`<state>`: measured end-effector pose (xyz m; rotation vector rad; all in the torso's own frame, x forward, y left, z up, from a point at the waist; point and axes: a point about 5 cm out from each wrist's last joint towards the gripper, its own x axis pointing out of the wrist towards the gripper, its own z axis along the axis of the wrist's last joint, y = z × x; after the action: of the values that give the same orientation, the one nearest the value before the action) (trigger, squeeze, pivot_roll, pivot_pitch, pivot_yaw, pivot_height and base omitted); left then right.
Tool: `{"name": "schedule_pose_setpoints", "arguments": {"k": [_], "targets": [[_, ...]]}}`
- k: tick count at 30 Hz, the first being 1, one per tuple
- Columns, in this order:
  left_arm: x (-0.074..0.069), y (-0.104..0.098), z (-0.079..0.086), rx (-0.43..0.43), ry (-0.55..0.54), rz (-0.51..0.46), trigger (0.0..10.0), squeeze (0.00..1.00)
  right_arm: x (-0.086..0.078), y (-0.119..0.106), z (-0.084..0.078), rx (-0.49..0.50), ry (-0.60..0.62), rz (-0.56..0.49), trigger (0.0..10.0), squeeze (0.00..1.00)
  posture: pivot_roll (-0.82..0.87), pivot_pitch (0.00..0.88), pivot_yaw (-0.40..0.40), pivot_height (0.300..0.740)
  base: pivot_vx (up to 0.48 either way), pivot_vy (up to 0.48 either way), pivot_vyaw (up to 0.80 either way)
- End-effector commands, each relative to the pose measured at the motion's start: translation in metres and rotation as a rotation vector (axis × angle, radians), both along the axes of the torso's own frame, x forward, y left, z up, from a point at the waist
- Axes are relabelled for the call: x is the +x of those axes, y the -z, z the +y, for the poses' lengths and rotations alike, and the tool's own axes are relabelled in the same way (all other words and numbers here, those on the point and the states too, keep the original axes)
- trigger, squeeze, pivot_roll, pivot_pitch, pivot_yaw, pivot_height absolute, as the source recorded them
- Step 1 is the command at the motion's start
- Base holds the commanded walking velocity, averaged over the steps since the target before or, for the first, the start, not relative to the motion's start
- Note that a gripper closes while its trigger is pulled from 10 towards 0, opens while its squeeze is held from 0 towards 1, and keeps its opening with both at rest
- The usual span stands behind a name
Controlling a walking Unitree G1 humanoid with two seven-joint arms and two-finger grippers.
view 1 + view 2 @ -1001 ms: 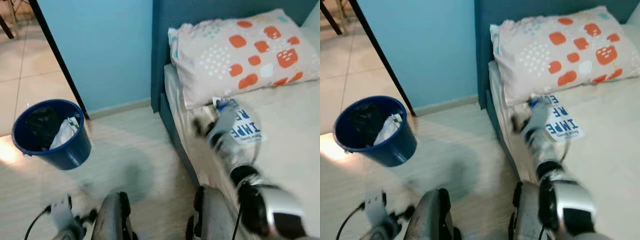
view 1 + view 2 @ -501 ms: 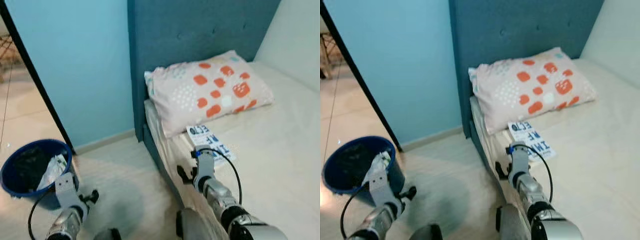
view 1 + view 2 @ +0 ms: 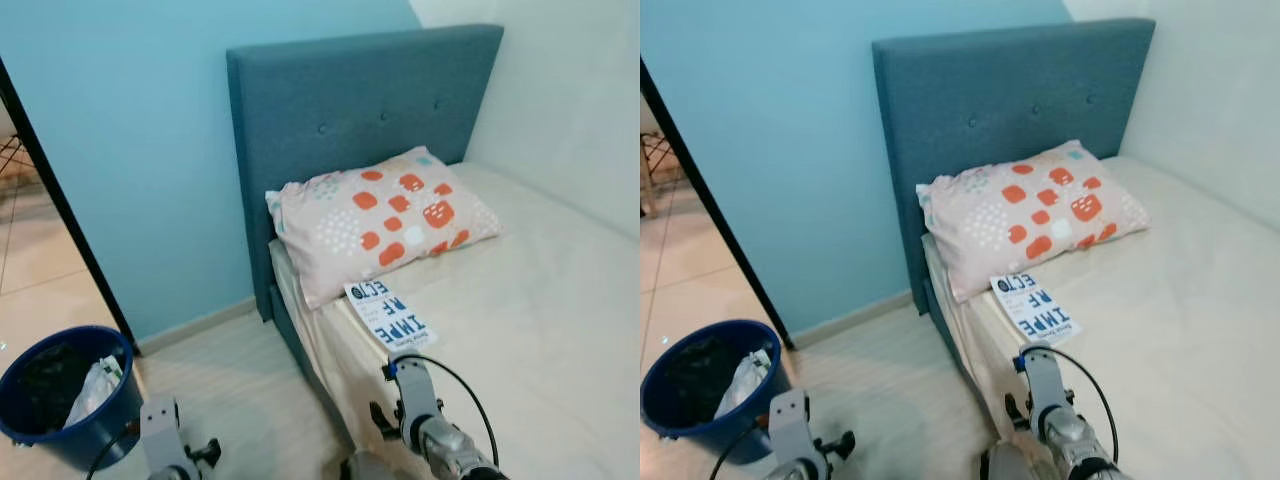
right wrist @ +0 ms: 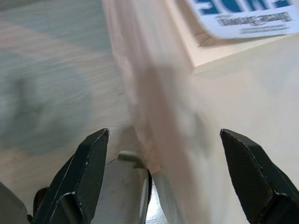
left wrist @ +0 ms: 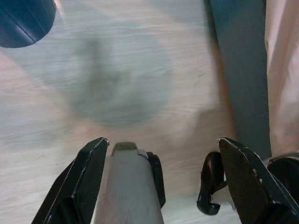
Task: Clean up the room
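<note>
One booklet (image 3: 1035,307) lies at the bed's (image 3: 1180,330) edge below the pillow (image 3: 1035,215), just ahead of the right gripper (image 4: 161,182), the nearer one; both grippers' fingers are spread, seemingly empty; left gripper (image 5: 161,182) hangs over the floor.

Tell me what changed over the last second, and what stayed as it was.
The camera tilted up, so the headboard now shows whole. The right gripper, which reached toward the book a second ago, has drawn back to the bed edge, open and empty. The left gripper hangs open over the floor. Book, pillow and blue bin stayed put.
</note>
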<state>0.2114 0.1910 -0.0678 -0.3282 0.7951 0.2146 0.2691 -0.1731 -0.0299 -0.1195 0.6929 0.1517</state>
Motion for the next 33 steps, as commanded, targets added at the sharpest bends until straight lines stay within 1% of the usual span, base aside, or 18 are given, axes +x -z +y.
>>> {"name": "schedule_pose_setpoints", "arguments": {"k": [1,4,5,8,11,13,17,19,20,21,23,25,27,28,31,32,33], "targets": [[-0.007,0.004,-0.002,0.014,0.01,0.032,10.0,0.0,0.001,-0.001,-0.001,-0.001,0.0,0.004,10.0,0.0,-0.09,0.014,-0.057,0.69,0.0,0.0,0.0],[-0.01,0.006,-0.002,0.019,0.012,0.041,10.0,0.0,0.001,-0.001,-0.001,-0.009,-0.007,0.005,10.0,0.0,-0.09,0.015,-0.063,0.695,0.0,0.0,0.0],[-0.016,0.01,-0.002,0.038,0.025,0.067,10.0,0.0,0.002,-0.002,0.0,-0.021,-0.018,0.006,10.0,0.0,-0.08,0.014,-0.068,0.705,0.0,0.0,0.0],[-0.018,0.011,-0.002,0.045,0.029,0.075,10.0,0.0,0.003,-0.002,0.0,-0.026,-0.022,0.007,10.0,0.0,-0.08,0.013,-0.069,0.715,0.0,0.0,0.0],[-0.028,0.015,0.001,0.081,0.07,0.112,10.0,0.0,0.004,-0.002,0.004,-0.021,-0.035,0.01,10.0,0.0,-0.08,0.018,-0.065,0.73,0.0,0.0,0.0],[-0.032,0.017,0.003,0.096,0.091,0.128,10.0,0.0,0.002,0.0,0.004,-0.002,-0.015,0.025,10.0,0.0,-0.08,0.021,-0.064,0.74,0.0,0.0,0.0],[-0.033,0.017,0.004,0.097,0.093,0.13,10.0,0.0,0.001,0.001,0.003,0.006,-0.003,0.031,10.0,0.0,-0.08,0.021,-0.064,0.74,0.0,0.0,0.0],[-0.034,0.018,0.004,0.1,0.102,0.135,10.0,0.0,-0.004,0.004,-0.001,0.029,0.038,0.048,10.0,0.0,-0.08,0.028,-0.068,0.74,0.0,0.0,0.0],[-0.034,0.018,0.004,0.1,0.102,0.135,10.0,0.0,-0.004,0.004,-0.001,0.029,0.038,0.048,10.0,0.0,-0.08,0.028,-0.068,0.74,0.0,0.0,0.0],[-0.036,0.018,0.004,0.102,0.119,0.139,10.0,0.0,-0.008,0.008,-0.004,0.043,0.071,0.067,10.0,0.0,-0.08,0.03,-0.068,0.74,0.0,0.0,0.0],[-0.037,0.019,0.004,0.102,0.129,0.141,10.0,0.0,-0.011,0.01,-0.006,0.045,0.084,0.078,10.0,0.0,-0.08,0.03,-0.068,0.74,0.0,0.0,0.0],[-0.039,0.02,0.002,0.101,0.148,0.151,10.0,0.0,-0.02,0.016,-0.013,0.048,0.169,0.113,10.0,0.0,-0.08,0.033,-0.066,0.74,0.0,0.0,0.0],[-0.04,0.021,0.001,0.101,0.154,0.153,10.0,0.0,-0.022,0.017,-0.016,0.044,0.192,0.12,10.0,0.0,-0.08,0.034,-0.065,0.74,0.0,0.0,0.0],[-0.041,0.021,0.0,0.103,0.17,0.16,10.0,0.0,-0.026,0.02,-0.017,0.041,0.212,0.137,10.0,0.0,-0.08,0.036,-0.064,0.74,0.0,0.0,0.0],[-0.042,0.022,0.0,0.105,0.182,0.166,10.0,0.0,-0.029,0.022,-0.018,0.04,0.224,0.15,10.0,0.0,-0.08,0.036,-0.064,0.74,0.0,0.0,0.0],[-0.044,0.023,-0.001,0.107,0.2,0.171,10.0,0.0,-0.036,0.027,-0.019,0.043,0.24,0.189,10.0,0.0,-0.08,0.038,-0.06,0.74,0.0,0.0,-0.8],[-0.048,0.024,-0.001,0.115,0.229,0.183,10.0,0.0,-0.047,0.034,-0.02,0.056,0.28,0.244,10.0,0.0,-0.08,0.041,-0.056,0.74,0.0,0.0,-0.8]]}}
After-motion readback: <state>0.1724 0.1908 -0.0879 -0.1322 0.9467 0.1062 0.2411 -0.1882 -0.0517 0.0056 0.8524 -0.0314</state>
